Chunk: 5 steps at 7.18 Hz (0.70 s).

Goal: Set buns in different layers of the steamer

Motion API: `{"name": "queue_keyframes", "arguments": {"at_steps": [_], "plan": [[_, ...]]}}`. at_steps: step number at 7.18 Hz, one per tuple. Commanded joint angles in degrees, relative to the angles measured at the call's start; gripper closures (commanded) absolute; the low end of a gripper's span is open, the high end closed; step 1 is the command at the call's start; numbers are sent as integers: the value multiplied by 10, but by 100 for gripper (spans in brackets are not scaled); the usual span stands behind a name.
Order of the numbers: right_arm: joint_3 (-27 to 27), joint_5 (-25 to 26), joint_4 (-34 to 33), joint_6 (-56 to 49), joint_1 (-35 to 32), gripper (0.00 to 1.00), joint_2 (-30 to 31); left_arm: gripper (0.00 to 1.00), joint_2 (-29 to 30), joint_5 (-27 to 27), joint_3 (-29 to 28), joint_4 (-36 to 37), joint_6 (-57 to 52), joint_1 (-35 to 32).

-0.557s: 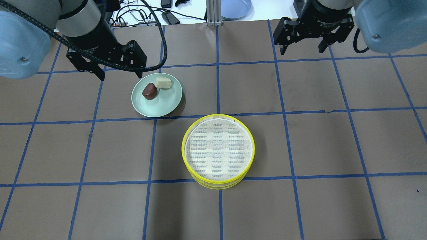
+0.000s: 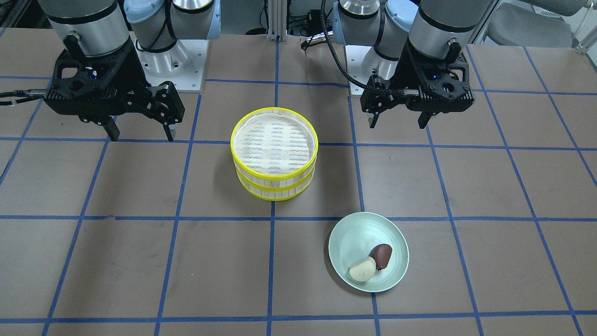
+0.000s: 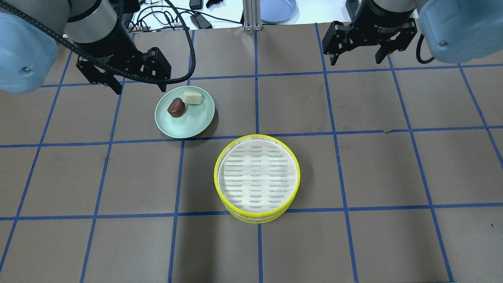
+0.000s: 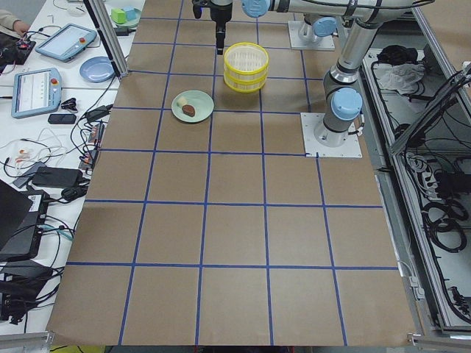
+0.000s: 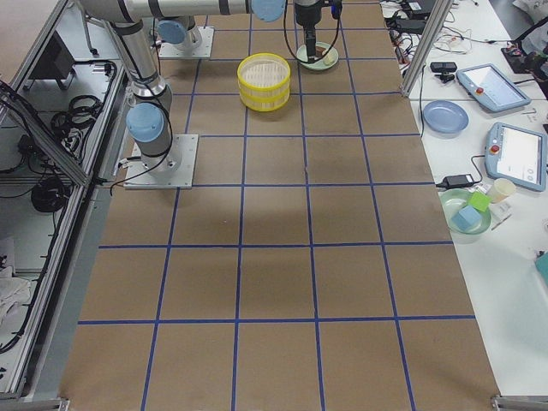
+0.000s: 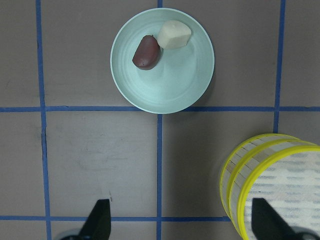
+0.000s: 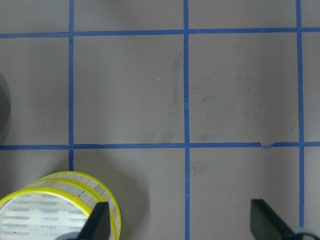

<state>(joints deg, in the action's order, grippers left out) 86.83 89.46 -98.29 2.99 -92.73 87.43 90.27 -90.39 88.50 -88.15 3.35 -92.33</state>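
Note:
Two steamer layers (image 3: 257, 137) with yellow rims stand stacked at the table's middle, the top mesh floor empty; they also show in the front view (image 2: 275, 179) and the left wrist view (image 6: 265, 175). The cream-white bun (image 3: 192, 98) and the reddish-brown bun (image 3: 176, 107) lie side by side on a pale green plate (image 3: 188, 125), also in the left wrist view, cream (image 6: 174, 35) and brown (image 6: 146, 51). My left gripper (image 3: 141, 88) is open and empty, raised beside the plate's far left edge. My right gripper (image 3: 357, 59) is open and empty, high at the far right.
A blue plate (image 3: 278, 10), cables (image 3: 177, 15) and an aluminium post (image 3: 250, 15) lie beyond the table's far edge. Blue tape lines grid the brown table. A side bench with tablets (image 4: 33, 92) runs along that far side.
Both grippers have stayed in place. The buns, plate and steamer have not moved.

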Motion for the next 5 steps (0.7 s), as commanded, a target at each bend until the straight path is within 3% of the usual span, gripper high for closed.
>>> {"name": "queue_keyframes", "arguments": {"at_steps": [1, 2, 5], "plan": [[3, -3, 0, 1, -3, 0, 0, 0, -5, -16, 0, -4, 0, 0], [3, -9, -1, 2, -4, 0, 0, 0, -4, -45, 1, -4, 0, 0], [3, -7, -8, 0, -2, 0, -1, 0, -4, -47, 1, -2, 0, 0]]}}
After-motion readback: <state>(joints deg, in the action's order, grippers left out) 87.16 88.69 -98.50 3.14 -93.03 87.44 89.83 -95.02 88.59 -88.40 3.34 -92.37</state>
